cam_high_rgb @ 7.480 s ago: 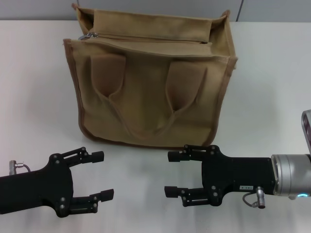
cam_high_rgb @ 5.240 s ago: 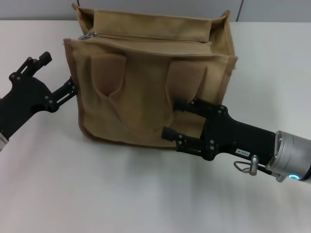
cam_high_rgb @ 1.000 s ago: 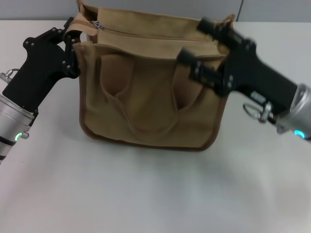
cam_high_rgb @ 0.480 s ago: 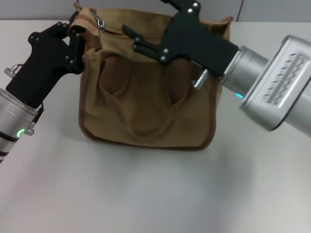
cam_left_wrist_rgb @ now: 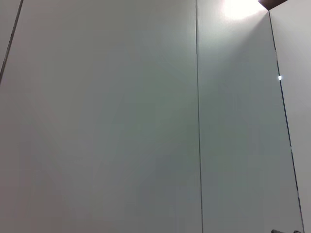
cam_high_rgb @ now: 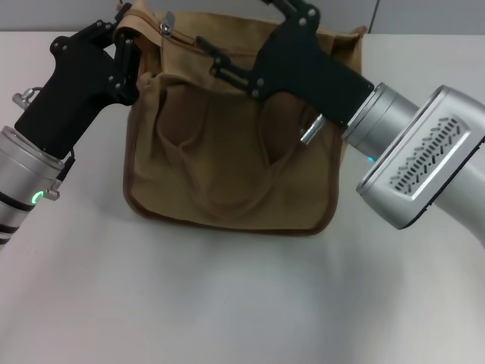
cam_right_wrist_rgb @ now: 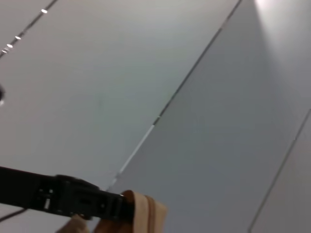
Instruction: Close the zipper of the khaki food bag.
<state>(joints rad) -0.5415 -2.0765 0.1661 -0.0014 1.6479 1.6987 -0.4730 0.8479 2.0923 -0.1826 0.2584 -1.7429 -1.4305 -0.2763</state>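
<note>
The khaki food bag stands on the white table in the head view, handles hanging down its front. Its zipper runs across the top, with the silver slider and pull tab at the bag's left end. My left gripper is shut on the bag's top left corner, just beside the slider. My right gripper reaches over the bag's top from the right, fingers spread, its lower finger lying along the zipper line. The right wrist view shows a black finger beside a fold of tan fabric.
The white table spreads in front of and beside the bag. A grey wall rises behind it. The left wrist view shows only pale wall panels.
My right gripper has swung from low in front of the bag up over its top toward the slider. My left gripper has closed on the bag's left corner and pulled it slightly up.
</note>
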